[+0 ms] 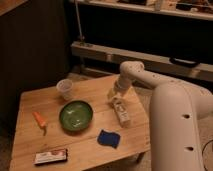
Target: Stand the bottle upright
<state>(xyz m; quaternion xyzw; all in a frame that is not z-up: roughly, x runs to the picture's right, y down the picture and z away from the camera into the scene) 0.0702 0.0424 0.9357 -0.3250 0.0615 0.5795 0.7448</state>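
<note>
Step in hand, by judgement: approach to grasp. Bottle (pixel 120 111) lying on side on table (pixel 90 154), just right of green bowl (pixel 76 115), one end toward far edge. Gripper (pixel 114 96) poised at that far end, jaws apart, nothing clamped; contact not discernible. Next move calls for closing on bottle, tilting to vertical, releasing on base
</note>
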